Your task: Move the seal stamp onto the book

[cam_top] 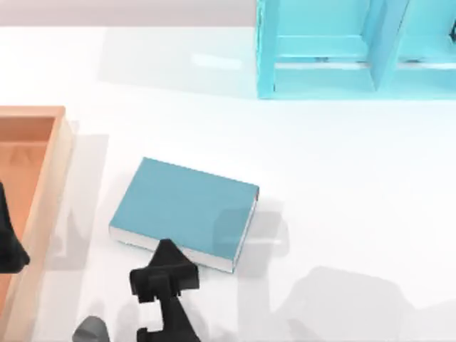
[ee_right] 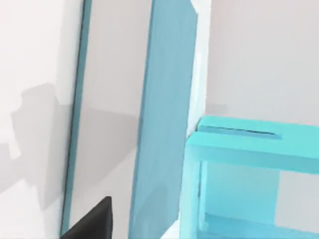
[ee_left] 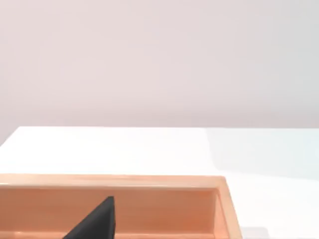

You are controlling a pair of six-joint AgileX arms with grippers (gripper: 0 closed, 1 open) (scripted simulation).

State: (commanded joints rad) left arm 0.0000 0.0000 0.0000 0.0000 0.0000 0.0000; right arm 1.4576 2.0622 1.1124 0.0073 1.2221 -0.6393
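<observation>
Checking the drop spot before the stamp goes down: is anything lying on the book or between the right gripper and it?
Nothing visible does. The book has a bare cover, and the right gripper sits at its near edge. The wooden tray, with the left arm over it, and the cyan shelf stand apart from the book.

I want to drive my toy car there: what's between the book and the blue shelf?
Nothing. In the top view, bare white table lies between the book and the shelf.
</observation>
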